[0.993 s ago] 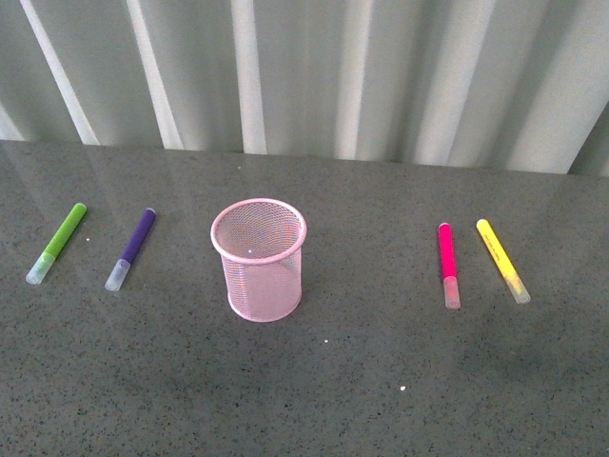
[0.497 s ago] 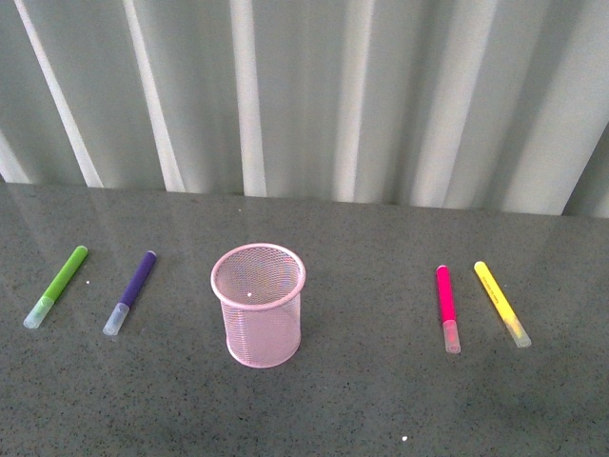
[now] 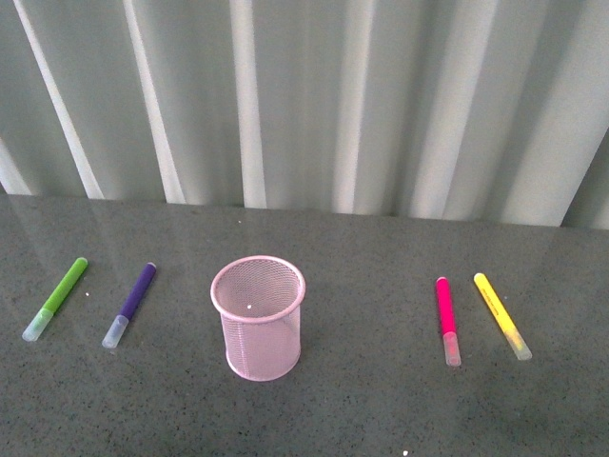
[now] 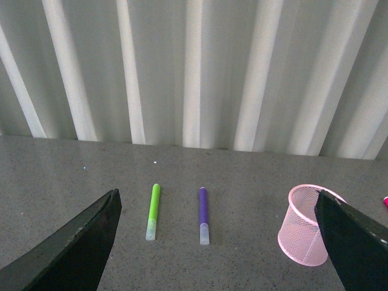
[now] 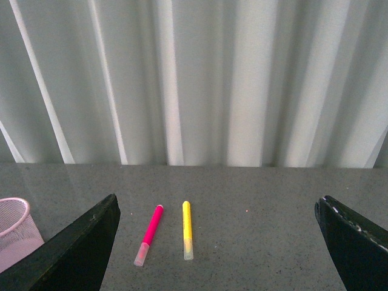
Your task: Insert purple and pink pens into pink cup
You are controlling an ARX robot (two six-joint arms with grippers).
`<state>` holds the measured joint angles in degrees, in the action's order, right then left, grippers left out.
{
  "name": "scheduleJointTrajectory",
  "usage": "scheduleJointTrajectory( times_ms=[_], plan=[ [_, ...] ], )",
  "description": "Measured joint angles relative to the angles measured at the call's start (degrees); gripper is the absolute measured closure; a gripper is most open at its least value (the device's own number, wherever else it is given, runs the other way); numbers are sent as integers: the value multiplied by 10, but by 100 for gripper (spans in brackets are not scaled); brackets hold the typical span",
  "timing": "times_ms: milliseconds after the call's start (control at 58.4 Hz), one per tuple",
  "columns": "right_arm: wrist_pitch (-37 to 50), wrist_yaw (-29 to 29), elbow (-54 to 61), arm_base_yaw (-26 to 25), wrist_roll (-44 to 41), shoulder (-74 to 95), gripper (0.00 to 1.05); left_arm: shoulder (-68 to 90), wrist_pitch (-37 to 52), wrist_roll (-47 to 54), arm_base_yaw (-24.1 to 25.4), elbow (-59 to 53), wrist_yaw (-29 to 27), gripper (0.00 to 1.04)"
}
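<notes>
The pink cup [image 3: 258, 317] stands upright and empty in the middle of the grey table. The purple pen [image 3: 129, 304] lies flat to its left, the pink pen [image 3: 446, 319] flat to its right. Neither arm shows in the front view. In the left wrist view my left gripper [image 4: 221, 242] is open and well back from the purple pen [image 4: 204, 215], with the pink cup [image 4: 305, 225] partly behind one finger. My right gripper [image 5: 218, 242] is open too, back from the pink pen [image 5: 150, 233], and the pink cup [image 5: 13, 230] shows at the frame's edge.
A lime-green marker [image 3: 57, 297] lies outside the purple pen, and a yellow marker [image 3: 501, 315] outside the pink pen. A white pleated curtain [image 3: 304, 105] hangs along the table's far edge.
The front view has tilted upward: the table, cup and pens sit lower in frame and more curtain shows. Nothing on the table has moved relative to the rest.
</notes>
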<state>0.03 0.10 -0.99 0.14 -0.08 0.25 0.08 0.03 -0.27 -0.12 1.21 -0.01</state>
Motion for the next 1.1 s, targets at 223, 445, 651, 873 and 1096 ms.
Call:
scheduleJointTrajectory(
  times_ms=[223,445,651,873,1096],
  plan=[
    [0,0,0,0,0,0,7,10,-21,-20,-9,5,-32,7],
    [0,0,0,0,0,0,7,153,-94,-168,-32,40,-132,7],
    [0,0,0,0,0,0,7,425,123,-147,-4,147,-77,7],
    [0,0,0,0,0,0,7,694,156,-22,-35,298,-12,7],
    [0,0,0,0,0,0,7,897,127,39,-42,445,-29,7]
  ],
)
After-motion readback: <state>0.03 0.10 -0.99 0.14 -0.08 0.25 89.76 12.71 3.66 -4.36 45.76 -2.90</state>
